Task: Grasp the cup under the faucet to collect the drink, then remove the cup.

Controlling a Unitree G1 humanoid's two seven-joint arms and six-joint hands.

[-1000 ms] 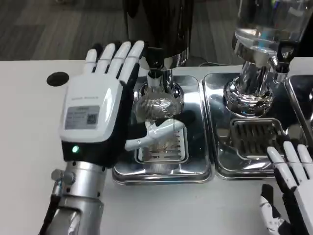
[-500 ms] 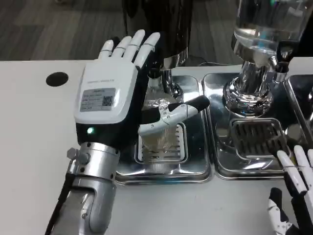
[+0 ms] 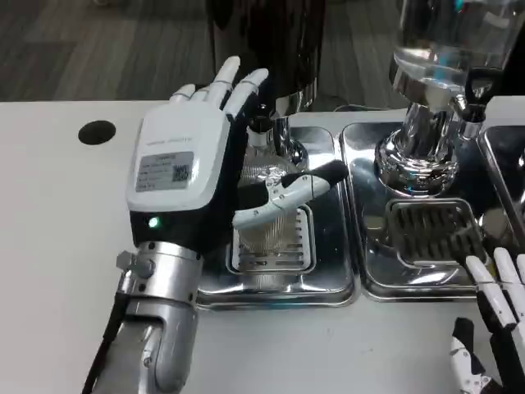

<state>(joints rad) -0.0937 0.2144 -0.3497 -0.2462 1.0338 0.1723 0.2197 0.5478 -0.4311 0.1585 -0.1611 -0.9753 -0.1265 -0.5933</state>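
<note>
A clear ribbed cup stands on the grate of the left drip tray, under the black faucet of the dark dispenser. My left hand is beside the faucet, near the cup. Its fingers point forward, nearly level, its thumb lies across the cup's front, and the palm hides much of the cup. I cannot see a firm grip. My right hand lies at the bottom right corner with fingers extended and nothing in it.
A second dispenser with a clear tank and chrome base stands on the right drip tray, its tap over a grate. A black round hole marks the table at left.
My left hand has moved right and forward, with the thumb still crossing the cup's front. My right hand has slid slightly lower.
</note>
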